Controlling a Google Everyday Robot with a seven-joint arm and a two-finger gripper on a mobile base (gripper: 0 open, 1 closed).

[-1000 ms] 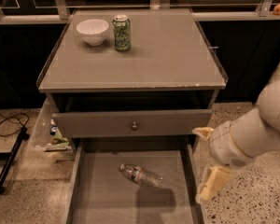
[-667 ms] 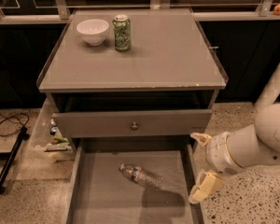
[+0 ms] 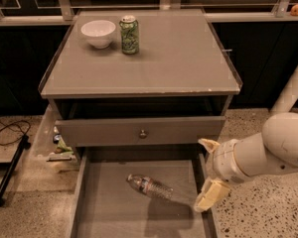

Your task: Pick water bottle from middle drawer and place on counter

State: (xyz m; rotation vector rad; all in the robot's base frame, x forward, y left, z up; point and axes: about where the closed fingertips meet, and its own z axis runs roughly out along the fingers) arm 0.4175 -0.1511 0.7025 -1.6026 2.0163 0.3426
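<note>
The water bottle (image 3: 150, 186) lies on its side at 8 o'clock from the gripper (image 3: 209, 171), near it but apart, with its cap pointing to 10 o'clock. The gripper hangs over the right wall of the open middle drawer (image 3: 109, 209), fingers spread wide and holding nothing. Toward 12 o'clock, the counter (image 3: 174, 58) carries a green can (image 3: 129, 34) beside a white bowl (image 3: 98, 32).

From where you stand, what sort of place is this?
Probably a lab or office test area: a grey cabinet whose counter holds a bowl and can, speckled floor with a loose cable. The open end effector hangs at the right wall of the middle drawer.
</note>
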